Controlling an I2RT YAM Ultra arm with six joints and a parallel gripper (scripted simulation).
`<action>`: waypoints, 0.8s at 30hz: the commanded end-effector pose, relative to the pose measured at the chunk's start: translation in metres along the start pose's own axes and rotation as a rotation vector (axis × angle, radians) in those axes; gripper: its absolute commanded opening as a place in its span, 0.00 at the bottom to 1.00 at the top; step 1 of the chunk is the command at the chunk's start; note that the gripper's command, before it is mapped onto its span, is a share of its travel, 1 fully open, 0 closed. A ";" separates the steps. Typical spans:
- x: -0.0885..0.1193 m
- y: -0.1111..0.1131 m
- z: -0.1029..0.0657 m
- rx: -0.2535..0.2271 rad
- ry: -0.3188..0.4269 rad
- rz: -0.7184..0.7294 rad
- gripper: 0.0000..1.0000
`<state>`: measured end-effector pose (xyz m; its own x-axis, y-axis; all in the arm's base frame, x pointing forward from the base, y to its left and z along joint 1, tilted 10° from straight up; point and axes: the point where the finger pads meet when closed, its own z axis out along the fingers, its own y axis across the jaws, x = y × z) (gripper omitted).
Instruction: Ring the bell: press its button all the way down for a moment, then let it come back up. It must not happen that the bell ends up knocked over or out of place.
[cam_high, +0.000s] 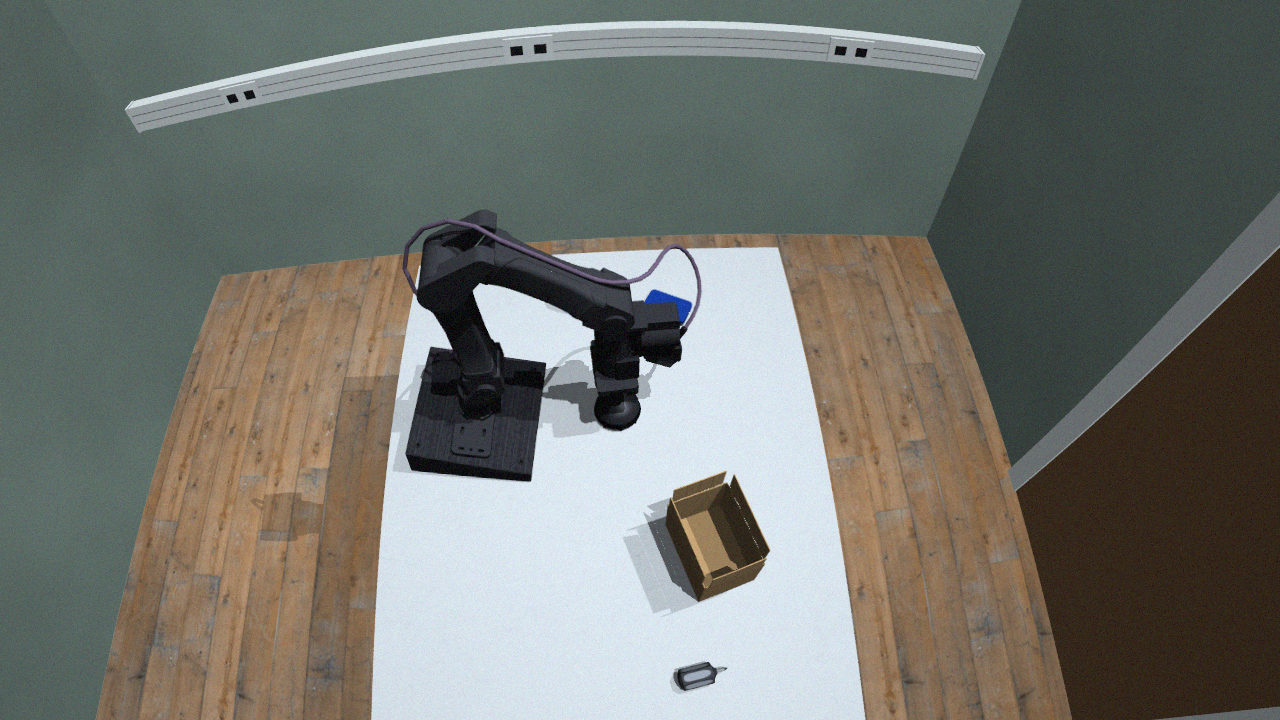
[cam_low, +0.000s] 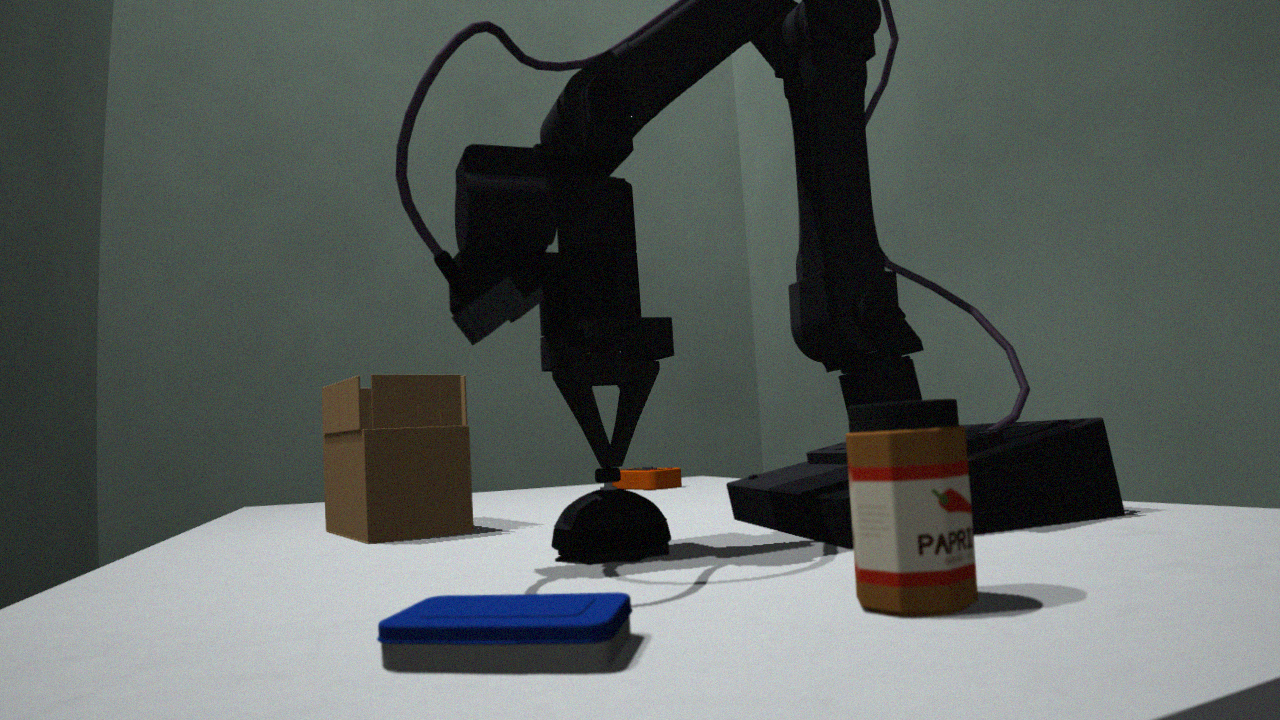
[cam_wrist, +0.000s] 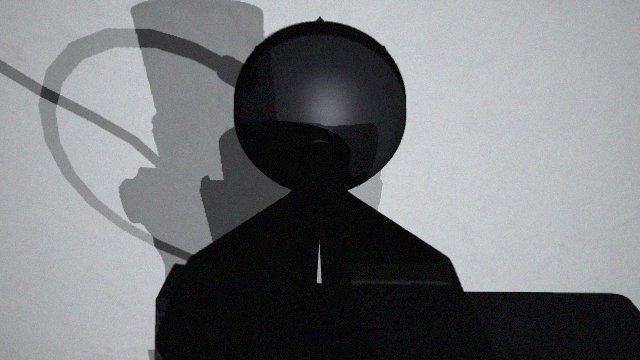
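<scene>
The bell (cam_high: 619, 411) (cam_low: 610, 528) (cam_wrist: 320, 85) is a black dome standing on the white table top (cam_high: 554, 573) (cam_low: 1074, 644), just right of the arm's base. Its small button (cam_low: 606, 473) sticks up from the top of the dome. My gripper (cam_low: 608, 461) (cam_wrist: 319, 181) is shut and empty, pointing straight down, with its closed fingertips resting on the button. In the wrist view the fingers hide the button's near side. In the top view the arm's wrist covers the top of the bell.
An open cardboard box (cam_high: 716, 534) (cam_low: 397, 456) stands nearer the front. A blue-lidded tin (cam_high: 669, 300) (cam_low: 505, 629), a paprika jar (cam_low: 911, 519), a flat orange object (cam_low: 646, 478) and a small dark object (cam_high: 698, 675) also lie on the table. The arm's base (cam_high: 477, 411) is left of the bell.
</scene>
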<state>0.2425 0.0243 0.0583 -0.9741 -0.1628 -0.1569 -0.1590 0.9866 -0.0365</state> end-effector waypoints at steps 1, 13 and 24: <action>-0.006 -0.001 0.005 -0.001 -0.012 -0.002 0.00; -0.017 -0.001 -0.005 0.000 -0.043 -0.002 0.00; -0.013 0.000 -0.030 0.000 -0.053 -0.003 0.00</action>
<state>0.2456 0.0247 0.0679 -0.9732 -0.1627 -0.1626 -0.1589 0.9866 -0.0365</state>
